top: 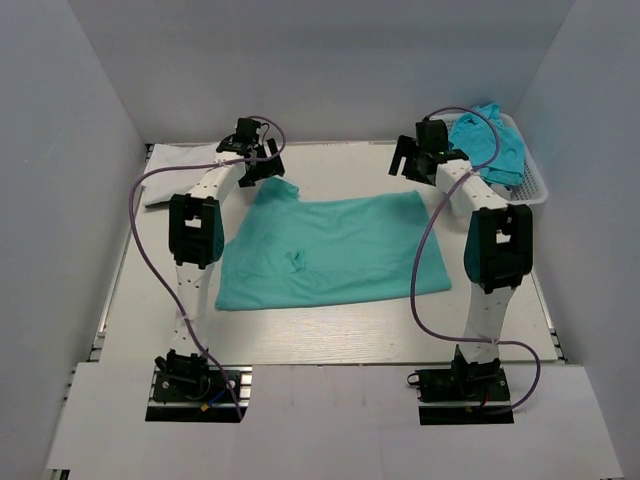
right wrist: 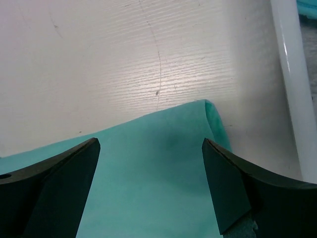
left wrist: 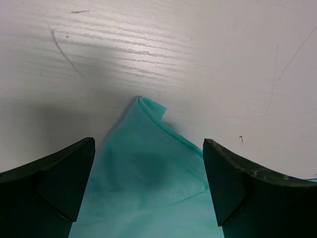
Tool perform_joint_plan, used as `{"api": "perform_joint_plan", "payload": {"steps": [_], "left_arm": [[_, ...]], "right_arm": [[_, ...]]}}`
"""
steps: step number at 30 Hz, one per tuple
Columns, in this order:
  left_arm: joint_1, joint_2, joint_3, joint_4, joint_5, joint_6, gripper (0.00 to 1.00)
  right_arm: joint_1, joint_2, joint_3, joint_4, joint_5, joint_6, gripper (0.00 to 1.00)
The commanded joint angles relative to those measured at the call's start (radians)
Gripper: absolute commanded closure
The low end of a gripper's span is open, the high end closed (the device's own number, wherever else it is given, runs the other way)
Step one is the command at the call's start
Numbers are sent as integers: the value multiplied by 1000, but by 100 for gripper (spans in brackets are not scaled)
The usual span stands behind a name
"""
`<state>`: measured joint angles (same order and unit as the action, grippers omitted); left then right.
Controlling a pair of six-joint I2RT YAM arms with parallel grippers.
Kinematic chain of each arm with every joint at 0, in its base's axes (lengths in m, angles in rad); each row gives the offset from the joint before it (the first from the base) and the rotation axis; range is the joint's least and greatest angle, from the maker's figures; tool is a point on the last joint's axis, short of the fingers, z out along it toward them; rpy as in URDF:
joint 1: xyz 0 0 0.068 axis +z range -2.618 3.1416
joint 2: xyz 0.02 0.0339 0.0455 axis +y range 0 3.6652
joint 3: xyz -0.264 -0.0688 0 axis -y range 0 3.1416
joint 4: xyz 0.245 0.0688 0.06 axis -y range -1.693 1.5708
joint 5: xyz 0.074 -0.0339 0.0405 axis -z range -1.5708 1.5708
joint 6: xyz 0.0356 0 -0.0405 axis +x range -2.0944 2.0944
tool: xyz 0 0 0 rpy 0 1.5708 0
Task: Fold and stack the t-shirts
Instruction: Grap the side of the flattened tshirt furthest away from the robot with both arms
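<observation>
1. The teal shirt [top: 340, 250] lies spread near-flat in the middle of the table [top: 330, 330], between the two arms. A small pucker [top: 298, 260] sits near its centre.
2. Expect it to handle as light, thin, limp cloth. It should drape and sag from any single point, and it may slide on the smooth tabletop instead of lifting cleanly. It isn't fragile.
3. Your best holds are probably the two far corners: the left one [left wrist: 143, 104] comes to a rolled point, and the right one [right wrist: 210, 106] is rounded and doubled over. Pinch right at the edge and go low enough to catch every layer.
4. The left gripper [top: 262, 160] hovers over that left corner. Its fingers [left wrist: 59, 183] are spread wide either side of the cloth, and it holds nothing.
5. The right gripper [top: 412, 160] sits over the right corner, just beside the basket [right wrist: 292, 74]. Its fingers [right wrist: 59, 188] are equally spread and also hold nothing. You can't tell from the wrist views whether any fingertip rests on the fabric.
6. A blue shirt [top: 490, 140] is bunched in the basket at the far right, apart from the teal one.
</observation>
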<state>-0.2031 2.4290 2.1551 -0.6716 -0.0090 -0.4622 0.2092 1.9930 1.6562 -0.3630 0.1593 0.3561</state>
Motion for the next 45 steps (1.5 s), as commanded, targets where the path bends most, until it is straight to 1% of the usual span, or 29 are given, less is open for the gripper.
{"api": "perform_joint_plan", "payload": {"steps": [1,2,4,8,12,16,17,18,19,21,22,23,24,25,28,30,33,36,38,40,44,45], "left_arm": [[-13,-30,34,87,-43,95,0],[-13,-30,34,87,-71,109,0],[-13,-2,34,87,-83,109,0],[-13,56,44,99,-71,120,0],[-22,100,69,118,-55,120,9],[-22,111,58,129,-46,120,27],[-22,111,58,129,-36,120,38],[-22,111,58,129,-26,120,45],[-22,111,58,129,-7,120,59],[-22,111,49,129,7,131,73],[-22,111,36,138,27,131,85],[-22,101,35,138,38,144,90],[-22,91,25,138,38,145,98],[-22,91,25,147,38,145,100],[-22,81,14,147,38,145,100],[-22,68,5,147,38,145,100],[-22,56,5,156,49,135,100],[-22,36,5,165,49,135,100],[-22,36,5,165,78,125,100],[-22,10,-10,165,102,125,100],[-22,-14,-23,176,103,115,100],[-13,-15,-32,176,103,115,100]], "right_arm": [[-5,30,82,-53,23,-19,10],[-7,35,88,-51,20,-20,10],[-8,41,86,-44,17,-20,10],[-2,56,83,-40,11,-49,10],[-4,64,79,-47,58,-57,10],[-5,78,86,-45,80,-51,10],[-4,85,88,-44,85,-48,10],[-2,95,91,-42,88,-49,10],[-1,104,97,-40,95,-40,10],[-1,139,117,-45,117,-17,10],[-1,160,132,-51,123,0,10],[-5,174,172,-80,128,18,10],[-5,212,209,-86,132,23,10],[1,222,236,-94,140,26,10],[2,254,257,-99,154,37,10],[4,265,255,-105,160,56,10],[9,282,246,-129,235,81,10],[7,286,226,-111,259,83,10],[6,305,224,-111,261,87,10],[6,326,229,-111,229,93,10],[7,339,214,-65,218,116,10],[7,343,211,-62,217,122,12]]}}
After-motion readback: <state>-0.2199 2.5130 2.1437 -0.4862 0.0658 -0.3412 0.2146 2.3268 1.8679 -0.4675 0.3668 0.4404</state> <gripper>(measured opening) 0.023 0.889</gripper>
